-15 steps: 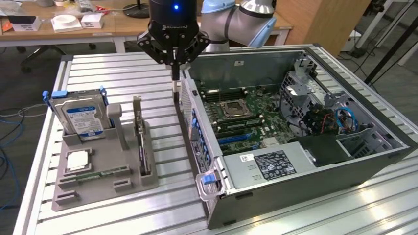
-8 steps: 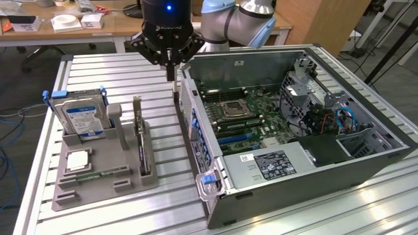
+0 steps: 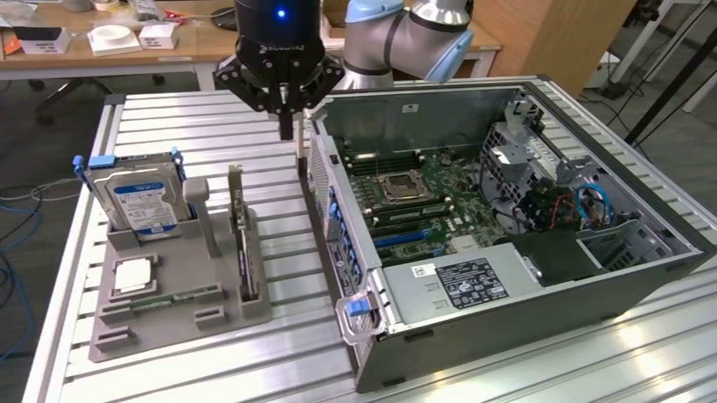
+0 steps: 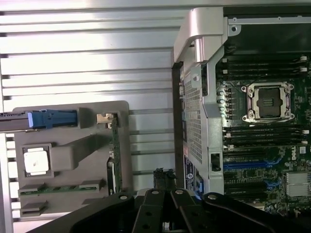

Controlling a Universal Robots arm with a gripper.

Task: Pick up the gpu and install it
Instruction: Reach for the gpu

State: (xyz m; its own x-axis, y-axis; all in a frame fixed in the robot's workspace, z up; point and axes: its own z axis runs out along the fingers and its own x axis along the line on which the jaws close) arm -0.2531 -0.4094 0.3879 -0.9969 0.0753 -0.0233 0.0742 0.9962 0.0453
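gpu (image 3: 238, 239): on edge in grey holder (image 3: 168, 315); probably light, stiff, fragile.
Hold: bare top edge, judged safest.
gripper (image 3: 287, 134): clenched, empty.

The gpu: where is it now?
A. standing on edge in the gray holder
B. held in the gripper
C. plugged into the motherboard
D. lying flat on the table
A: the gpu stands on edge in the gray holder, apart from the shut gripper.

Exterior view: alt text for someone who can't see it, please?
The robot's shut gripper hangs above a table beside an open computer case. The gpu stands on edge in a gray holder next to a hard drive.
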